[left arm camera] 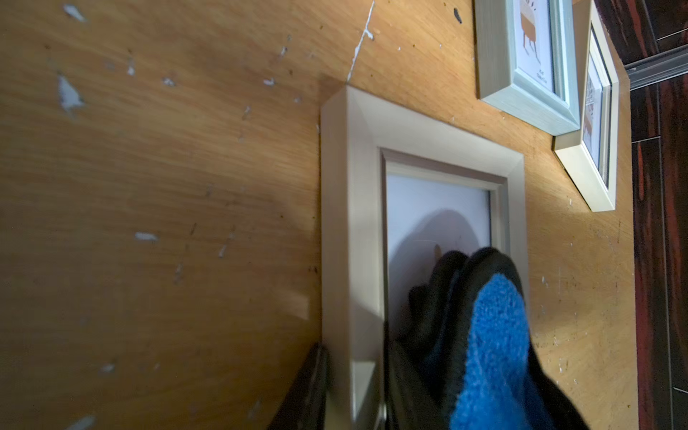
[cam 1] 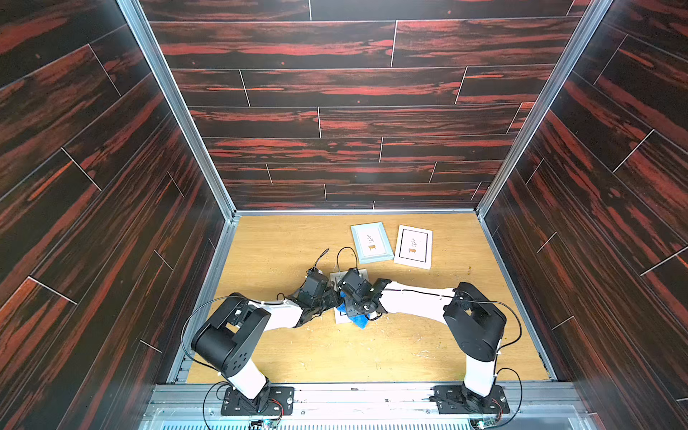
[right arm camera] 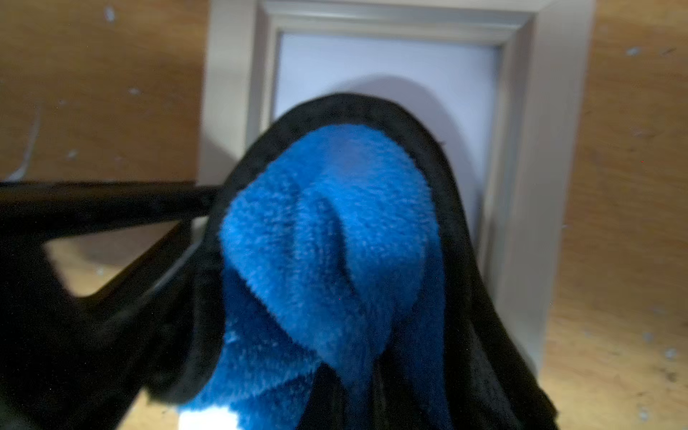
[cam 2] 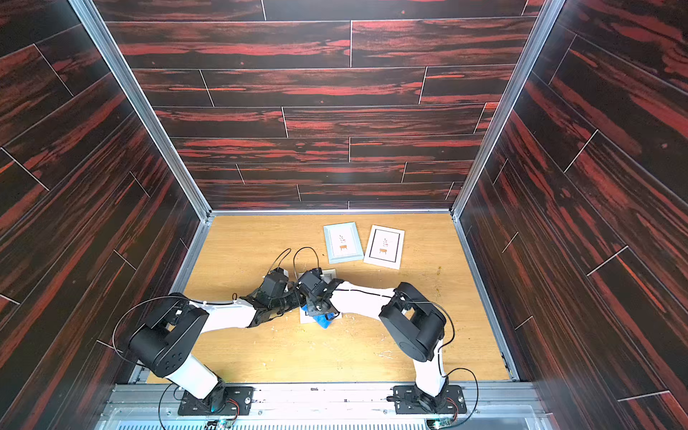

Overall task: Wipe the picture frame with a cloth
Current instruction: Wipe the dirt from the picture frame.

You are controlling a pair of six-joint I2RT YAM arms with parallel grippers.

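right claw (cam 1: pixel 353 307) clamped shut on bunched bright blue fluffy cloth (right arm camera: pixel 327 242); keep your strokes light across the pale beige picture frame (right arm camera: pixel 551 149) beneath.

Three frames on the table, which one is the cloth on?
The beige frame at the front: the blue cloth is bunched over its glass. The pale blue frame and the black-lined white frame lie bare farther back.
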